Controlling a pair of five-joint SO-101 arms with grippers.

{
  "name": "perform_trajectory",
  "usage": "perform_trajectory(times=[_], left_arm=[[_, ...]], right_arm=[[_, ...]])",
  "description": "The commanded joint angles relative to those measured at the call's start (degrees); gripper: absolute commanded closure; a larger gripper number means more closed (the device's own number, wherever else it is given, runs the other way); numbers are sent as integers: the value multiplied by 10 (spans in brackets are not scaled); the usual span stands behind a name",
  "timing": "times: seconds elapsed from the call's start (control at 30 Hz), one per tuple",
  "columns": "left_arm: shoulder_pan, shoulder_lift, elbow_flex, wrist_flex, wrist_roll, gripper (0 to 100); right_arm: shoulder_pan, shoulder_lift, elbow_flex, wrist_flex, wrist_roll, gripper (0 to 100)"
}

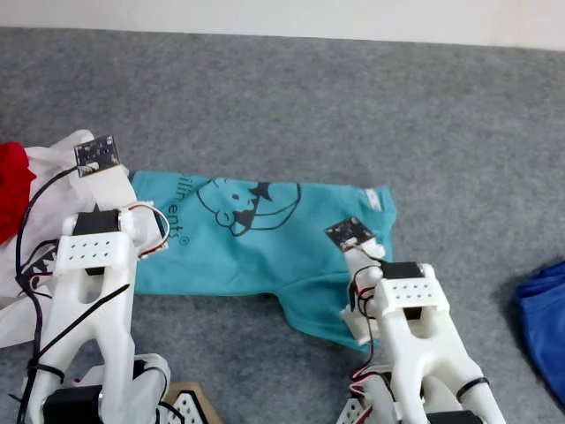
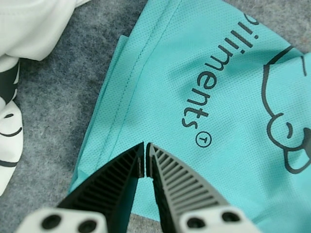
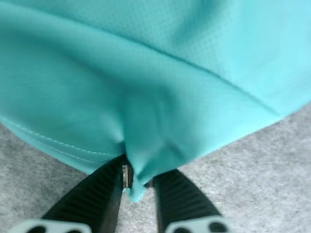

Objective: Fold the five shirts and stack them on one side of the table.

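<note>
1. Teal shirt [image 1: 256, 247]: lies spread out on the grey bench [image 1: 353, 106] with its printed side up, showing a black line drawing and lettering. Part of it juts out toward the arms at the corner beside the right arm.
2. Left pincer [image 2: 146, 162]: sits over the teal shirt's edge on the white-shirt side, close to a stitched hem. Its ribbed jaws are together, tips touching. I cannot tell whether any cloth is caught between them.
3. Right pincer [image 3: 138, 177]: is at the jutting part of the teal shirt, on the opposite side from the left pincer. It is clamped on a bunched fold of the teal fabric, which puckers where the jaws bite. Bare bench shows just below the gripped edge.
4. White shirt [image 1: 48, 159]: lies crumpled just beside the teal shirt on the left-arm side and carries black markings. A narrow strip of bench separates the two in the left wrist view, where the white cloth [image 2: 34, 24] is seen past the hem.
5. Red shirt [image 1: 11, 190]: lies beyond the white shirt, farther from the teal shirt.
6. Blue shirt [image 1: 543, 318]: lies well apart from the teal shirt on the right-arm side.
</note>
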Motion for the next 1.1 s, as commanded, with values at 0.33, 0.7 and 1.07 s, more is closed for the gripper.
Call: perform_trajectory(times=[0.33,0.7,1.07], left_arm=[[8,-6,0,-7,5,963],[8,-6,0,-7,4,963],[8,-6,9,-13,4,963]], right_arm=[[-7,7,-217,188,5,990],[-3,112,-446,270,-22,991],[22,403,-795,313,-116,991]])
